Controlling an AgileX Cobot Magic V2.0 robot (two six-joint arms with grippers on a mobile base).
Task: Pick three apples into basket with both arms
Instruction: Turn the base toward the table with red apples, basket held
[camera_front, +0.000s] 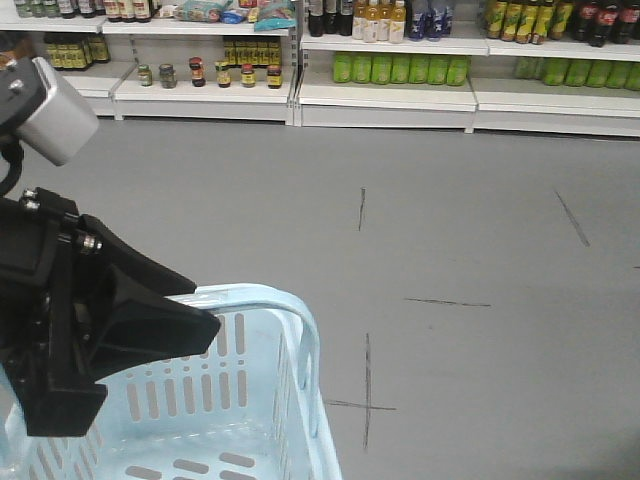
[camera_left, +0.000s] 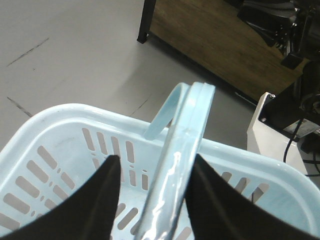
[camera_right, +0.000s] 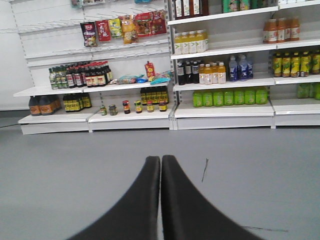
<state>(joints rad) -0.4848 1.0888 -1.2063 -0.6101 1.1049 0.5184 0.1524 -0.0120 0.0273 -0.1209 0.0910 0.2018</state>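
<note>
- Key relation: your L gripper (camera_left: 157, 158) sits astride the basket's two loop handles (camera_left: 187, 130), which stand up and meet between the fingers.
- The handles' long axis runs away from the wrist cam, across the closing line, so the squeeze catches both.
- L fingers: partway apart. The right-hand finger (camera_left: 220, 200) in the L wrist view touches the handles. There's a gap w/ basket slots showing beside the other one. Still, to me that reads as clamped.
- The basket (camera_left: 60, 111) is directly below the L gripper. In the front view it's bottom left, held up well above the grey floor.
- R gripper (camera_right: 160, 160): fingers pressed together w/ nothing between. It points at the store shelves (camera_right: 220, 107) over bare floor, and the basket isn't in its view.
- So the L arm is the nearer one to the basket.
- Counts:
  - Apples: 0 in any view, and none in the part of the basket you can see.
  - Baskets: 1.
  - Handles: 2.
  - Grippers: 2.
- My read: you need to find the apples before any pick.
</note>
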